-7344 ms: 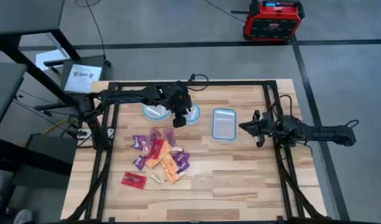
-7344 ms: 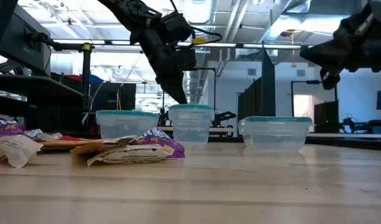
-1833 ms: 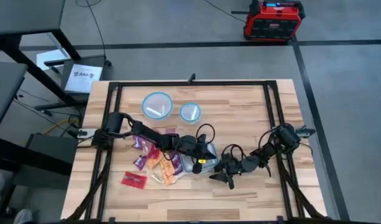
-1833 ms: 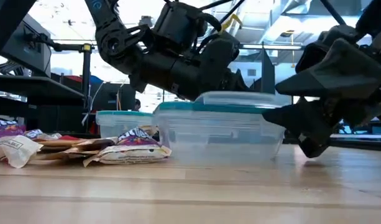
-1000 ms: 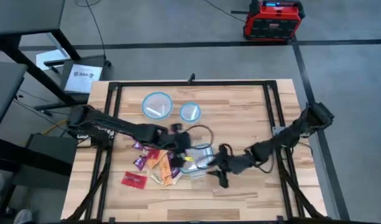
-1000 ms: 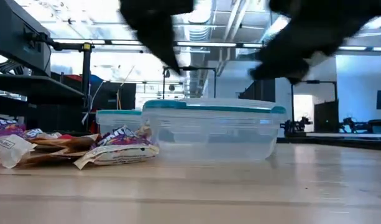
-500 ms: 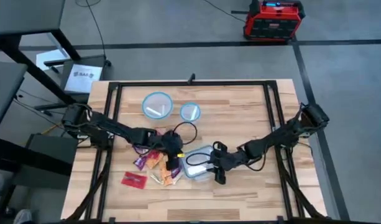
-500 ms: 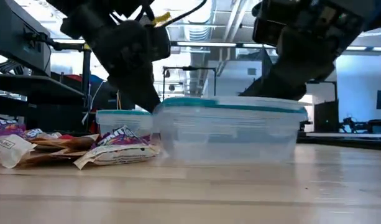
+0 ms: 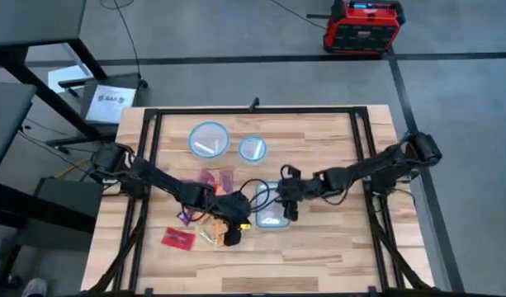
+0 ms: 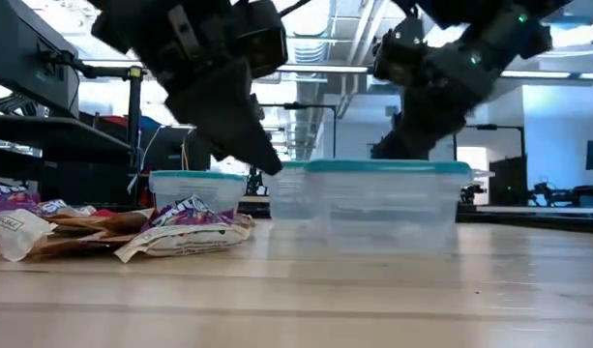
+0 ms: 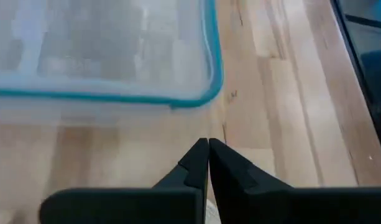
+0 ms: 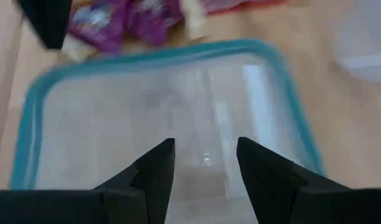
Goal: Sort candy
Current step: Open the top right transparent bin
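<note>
1. The candy (image 9: 205,206) lies heaped on the table (image 9: 319,247), just left of the rectangular container (image 9: 269,208).
2. The left gripper (image 11: 207,163), fingers pressed together and empty, hangs low at the pile's near edge, beside that container.
3. The right gripper (image 12: 201,163), fingers apart, hovers over the container.
4. To pick cleanly, I would open the left fingers before descending and single out one edge packet.
</note>
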### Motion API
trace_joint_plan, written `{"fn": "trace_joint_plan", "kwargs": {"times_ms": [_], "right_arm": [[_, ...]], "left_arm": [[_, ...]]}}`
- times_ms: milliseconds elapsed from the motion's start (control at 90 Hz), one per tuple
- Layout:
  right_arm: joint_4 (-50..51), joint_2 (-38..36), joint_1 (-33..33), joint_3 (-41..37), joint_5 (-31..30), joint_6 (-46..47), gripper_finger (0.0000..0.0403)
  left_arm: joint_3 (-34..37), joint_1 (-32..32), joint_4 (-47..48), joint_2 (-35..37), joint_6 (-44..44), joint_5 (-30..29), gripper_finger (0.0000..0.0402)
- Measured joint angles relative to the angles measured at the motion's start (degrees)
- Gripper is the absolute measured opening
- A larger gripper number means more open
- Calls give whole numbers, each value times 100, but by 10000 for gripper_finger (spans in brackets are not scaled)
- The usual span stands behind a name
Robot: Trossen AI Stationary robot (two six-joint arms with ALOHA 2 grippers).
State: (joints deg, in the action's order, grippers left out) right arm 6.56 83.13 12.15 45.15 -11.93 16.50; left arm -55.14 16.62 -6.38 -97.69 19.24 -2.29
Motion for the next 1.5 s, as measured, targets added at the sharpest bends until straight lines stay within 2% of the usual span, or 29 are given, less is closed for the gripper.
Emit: {"fn": "trace_joint_plan", "kwargs": {"times_ms": [156, 278, 411, 522, 633, 722, 933, 1111, 1267, 1500], "right_arm": [[488, -1078, 662, -70, 62, 702, 164], [-388, -1453, 1755, -666, -701, 1655, 164], [-2339, -994, 2954, -1751, -1977, 2914, 164], [-3860, 7, 3457, -2090, -2502, 3440, 164], [-4682, 980, 3431, -1857, -2534, 3466, 164], [-4743, 1610, 3311, -1614, -2569, 3466, 164], [-5411, 2552, 2988, -1431, -2638, 3570, 164], [-6348, 2928, 2732, -1384, -2678, 3301, 164], [-6279, 2958, 2498, -1353, -2720, 3147, 164], [-5982, 2937, 2524, -1349, -2715, 3209, 164]], "left_arm": [[-618, 12, 407, 232, -268, -273, 0], [-1002, -104, 277, 145, -810, -501, 0], [-1150, -446, -274, -229, -1183, -277, 0], [-1160, -766, -770, -648, -1215, 113, 0], [-1160, -957, -1026, -950, -1257, 255, 0], [-1159, -998, -1157, -1142, -1321, 347, 0], [-1155, -959, -1325, -1289, -1282, 373, 0], [-1164, -918, -1444, -1426, -1421, 361, 0], [-1173, -926, -1529, -1750, -1144, 312, 0], [-1166, -841, -1459, -1923, -1099, 296, 0]]}}
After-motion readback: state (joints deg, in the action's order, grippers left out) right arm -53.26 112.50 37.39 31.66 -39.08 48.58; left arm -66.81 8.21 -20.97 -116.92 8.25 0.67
